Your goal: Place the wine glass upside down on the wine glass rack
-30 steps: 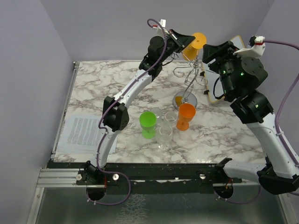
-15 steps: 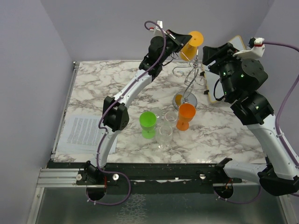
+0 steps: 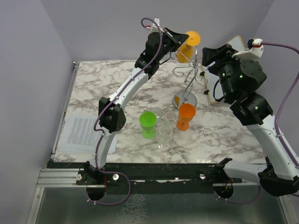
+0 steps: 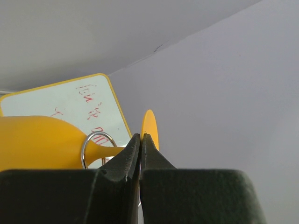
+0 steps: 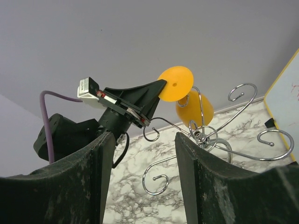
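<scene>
The left arm (image 3: 135, 84) had slim white links between chunky black joints (image 3: 114, 116). Its purple left cable (image 3: 114, 199) looped out of a black base (image 3: 93, 179) at lower left and ran up to a white left plug (image 3: 159, 22) at top centre. The right arm (image 3: 275, 140), at the right of the frame, was built alike, and its black wrist housing showed small green lights (image 3: 232, 73). A purple right cable (image 3: 280, 44) came in from the right edge to a white right plug (image 3: 256, 43) marked with red. The left gripper (image 4: 141, 137) had black wedge fingers tapering to thin tips. The right gripper (image 5: 145, 135) had broad black fingers (image 5: 93, 186), scuffed grey.
</scene>
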`<state>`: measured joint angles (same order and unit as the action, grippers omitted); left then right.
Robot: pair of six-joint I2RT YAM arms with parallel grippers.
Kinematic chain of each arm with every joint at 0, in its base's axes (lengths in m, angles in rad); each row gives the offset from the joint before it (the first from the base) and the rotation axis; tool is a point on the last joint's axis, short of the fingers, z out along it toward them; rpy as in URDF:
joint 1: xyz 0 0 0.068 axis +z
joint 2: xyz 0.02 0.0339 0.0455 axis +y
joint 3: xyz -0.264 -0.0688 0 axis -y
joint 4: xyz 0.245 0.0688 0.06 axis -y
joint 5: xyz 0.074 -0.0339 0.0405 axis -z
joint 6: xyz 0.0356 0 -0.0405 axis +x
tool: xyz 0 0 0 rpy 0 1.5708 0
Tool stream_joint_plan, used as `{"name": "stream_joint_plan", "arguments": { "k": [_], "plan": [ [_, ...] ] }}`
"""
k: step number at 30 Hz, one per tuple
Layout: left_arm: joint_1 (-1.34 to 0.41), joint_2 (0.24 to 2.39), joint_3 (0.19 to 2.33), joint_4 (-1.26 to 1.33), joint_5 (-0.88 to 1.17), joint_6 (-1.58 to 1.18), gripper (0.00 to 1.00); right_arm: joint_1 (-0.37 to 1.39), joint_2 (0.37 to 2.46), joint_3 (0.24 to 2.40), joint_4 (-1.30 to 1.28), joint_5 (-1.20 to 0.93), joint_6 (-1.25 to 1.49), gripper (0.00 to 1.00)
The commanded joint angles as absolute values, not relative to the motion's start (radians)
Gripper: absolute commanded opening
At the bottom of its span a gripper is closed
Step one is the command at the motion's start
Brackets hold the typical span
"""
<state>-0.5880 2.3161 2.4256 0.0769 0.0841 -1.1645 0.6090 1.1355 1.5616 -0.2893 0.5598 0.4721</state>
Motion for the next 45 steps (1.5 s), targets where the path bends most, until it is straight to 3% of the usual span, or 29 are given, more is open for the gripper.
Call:
{"name": "stream_joint_plan", "arguments": {
  "k": [1,13,21,26,40,43,45],
  "plan": [
    [-0.580,2.240,2.421,0.051,0.059,-1.144,0.02,0.613,1.126,1.548,-0.285,0.557,0.466,0.60],
    [-0.577,2.251,2.470,-0.068,0.088,-1.101,0.17,0.612,1.127,1.537,-0.284,0.563,0.474,0.60],
    [-0.571,2.226,2.467,-0.116,0.075,-1.043,0.20,0.613,1.133,1.532,-0.279,0.563,0.482,0.60],
    [-0.562,2.183,2.459,-0.143,0.069,-0.987,0.27,0.612,1.131,1.525,-0.292,0.562,0.494,0.60],
    [-0.502,1.944,2.250,-0.281,0.146,-0.802,0.56,0.612,1.058,1.477,-0.456,0.502,0.568,0.69],
    [-0.493,1.853,2.147,-0.319,0.167,-0.724,0.71,0.612,1.036,1.466,-0.527,0.484,0.579,0.70],
    [-0.491,1.780,2.052,-0.337,0.172,-0.655,0.86,0.613,1.021,1.461,-0.583,0.458,0.584,0.70]
  ]
}}
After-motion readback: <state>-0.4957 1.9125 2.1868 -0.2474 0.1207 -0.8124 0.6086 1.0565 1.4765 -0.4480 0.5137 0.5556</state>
